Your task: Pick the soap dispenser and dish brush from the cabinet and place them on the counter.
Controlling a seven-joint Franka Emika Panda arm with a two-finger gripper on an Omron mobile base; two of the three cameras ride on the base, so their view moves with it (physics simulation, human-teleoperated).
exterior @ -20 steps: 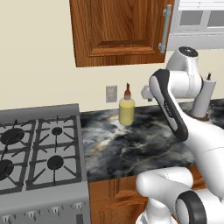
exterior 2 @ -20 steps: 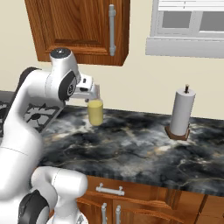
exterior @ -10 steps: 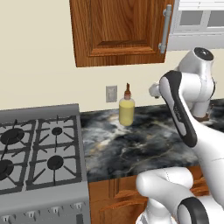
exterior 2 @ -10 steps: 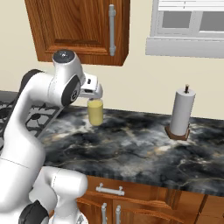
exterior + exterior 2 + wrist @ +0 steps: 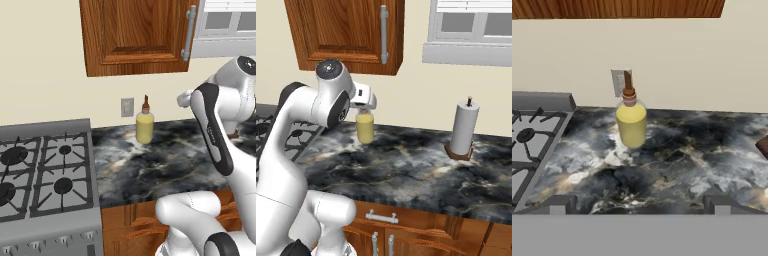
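Observation:
The soap dispenser (image 5: 631, 122), a yellow bottle with a brown pump, stands upright on the dark veined counter (image 5: 687, 165) near the wall outlet. My gripper (image 5: 639, 204) is open and empty, hanging back from the bottle and a little above the counter. From the sides, the soap dispenser (image 5: 144, 125) (image 5: 365, 127) sits just beyond my hand (image 5: 363, 97). The cabinet (image 5: 135, 35) (image 5: 341, 30) hangs above with its door shut. The dish brush is out of view.
A grey stove (image 5: 40, 170) borders the counter on the left. A paper towel holder (image 5: 462, 131) stands at the right by the wall under a window (image 5: 471, 25). The cabinet's grey bar handle (image 5: 384, 32) is on the door's right edge. Wooden drawers (image 5: 406, 230) sit below.
The arm has drawn back a little from the bottle and its elbow has swung right in the left base view. The bottle stays standing where it was.

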